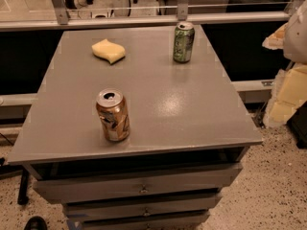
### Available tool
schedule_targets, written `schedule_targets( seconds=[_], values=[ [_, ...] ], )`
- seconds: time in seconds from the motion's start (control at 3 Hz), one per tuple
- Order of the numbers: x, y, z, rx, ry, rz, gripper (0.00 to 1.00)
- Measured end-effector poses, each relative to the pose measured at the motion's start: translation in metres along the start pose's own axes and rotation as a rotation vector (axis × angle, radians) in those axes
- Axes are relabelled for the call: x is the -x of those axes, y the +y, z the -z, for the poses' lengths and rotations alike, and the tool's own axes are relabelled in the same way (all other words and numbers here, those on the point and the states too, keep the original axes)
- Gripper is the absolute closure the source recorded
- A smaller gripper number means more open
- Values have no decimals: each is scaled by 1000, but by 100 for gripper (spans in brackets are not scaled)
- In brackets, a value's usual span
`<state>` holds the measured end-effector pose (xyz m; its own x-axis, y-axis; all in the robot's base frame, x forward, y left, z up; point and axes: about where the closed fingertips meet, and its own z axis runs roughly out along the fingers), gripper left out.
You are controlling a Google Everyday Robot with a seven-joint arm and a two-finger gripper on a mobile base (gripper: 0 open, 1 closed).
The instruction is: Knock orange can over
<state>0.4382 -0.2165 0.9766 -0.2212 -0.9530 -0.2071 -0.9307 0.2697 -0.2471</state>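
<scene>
Orange can (112, 115) is upright on the near left part of the worktop (192, 109), open top facing up, close to the near edge. Green can (183, 42) stands by the far edge, right of centre, and a yellow sponge (109, 51) lies far left. The gripper (287, 87) hangs off the worktop's right side, well apart from both cans. Can't tell how its jaws are set.

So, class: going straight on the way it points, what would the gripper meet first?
Probably the speckled floor: the gripper hangs at the right edge, beyond the grey table, apparently pointing down, well off the shiny orange can. Depth is unclear.
</scene>
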Motion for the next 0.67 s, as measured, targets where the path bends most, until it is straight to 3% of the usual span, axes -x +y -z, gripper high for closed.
schedule_targets(
  seconds=[0.33,0.67],
  values=[
    [0,0,0,0,0,0,0],
    [3,4,-5,9,-54,-29,0]
  ],
)
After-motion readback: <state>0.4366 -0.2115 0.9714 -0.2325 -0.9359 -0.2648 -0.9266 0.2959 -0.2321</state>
